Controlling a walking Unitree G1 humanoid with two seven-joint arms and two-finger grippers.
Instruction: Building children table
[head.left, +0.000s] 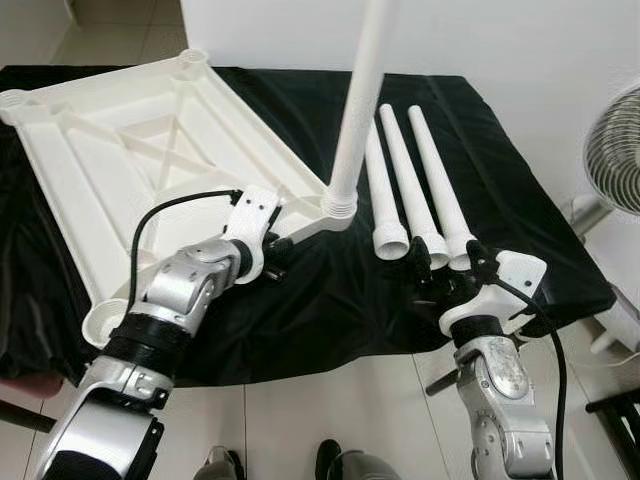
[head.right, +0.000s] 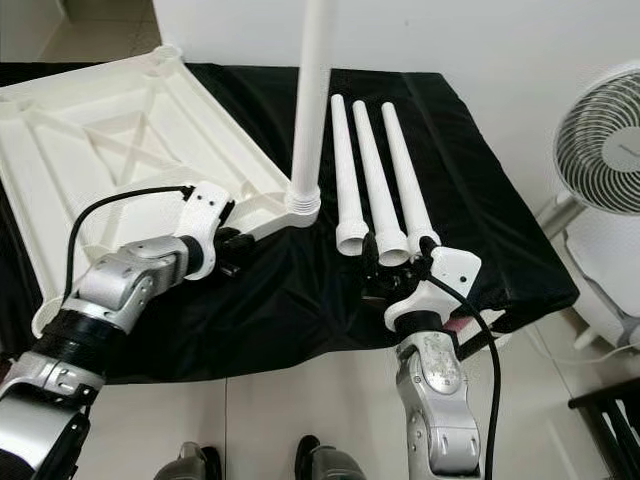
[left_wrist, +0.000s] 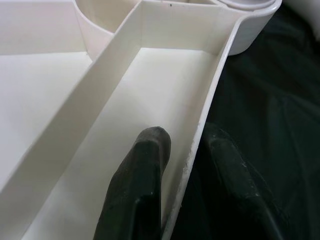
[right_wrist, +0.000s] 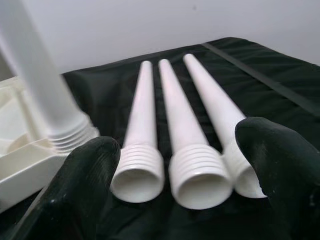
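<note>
A white plastic tabletop (head.left: 120, 150) lies upside down on a black-covered surface. One white leg (head.left: 360, 100) stands upright, screwed into its near right corner socket. Three loose legs (head.left: 405, 170) lie side by side just right of that corner, threaded ends (right_wrist: 195, 175) toward me. My left gripper (head.left: 278, 255) is at the tabletop's near rim beside the standing leg. One of its fingers (left_wrist: 145, 170) is inside the rim wall (left_wrist: 200, 125) and the other outside, shut on it. My right gripper (head.left: 445, 265) hovers open, fingers spread wide, right in front of the loose legs' threaded ends.
The black cloth (head.left: 330, 300) ends at a front edge close to my arms, with tiled floor (head.left: 330, 400) below. A white standing fan (head.left: 615, 150) is at the right beyond the surface's corner. A white wall runs behind the legs.
</note>
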